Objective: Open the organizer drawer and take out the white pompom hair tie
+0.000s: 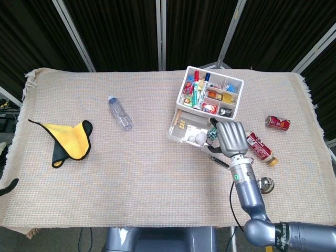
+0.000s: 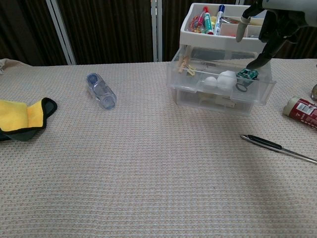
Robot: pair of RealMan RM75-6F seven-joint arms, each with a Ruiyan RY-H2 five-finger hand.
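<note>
Chest view: pompom [image 2: 227,79] below right hand [image 2: 270,22].

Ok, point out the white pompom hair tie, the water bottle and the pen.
white pompom hair tie [image 2: 227,78], chest view, on the pompom's front.
water bottle [image 2: 101,91], chest view, mid-body.
pen [image 2: 262,142], chest view, on its black barrel.

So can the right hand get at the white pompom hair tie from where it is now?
Probably yes: the drawer is pulled open, the white pompom hair tie lies uncovered, and the right hand hovers just above with nothing in it.
</note>
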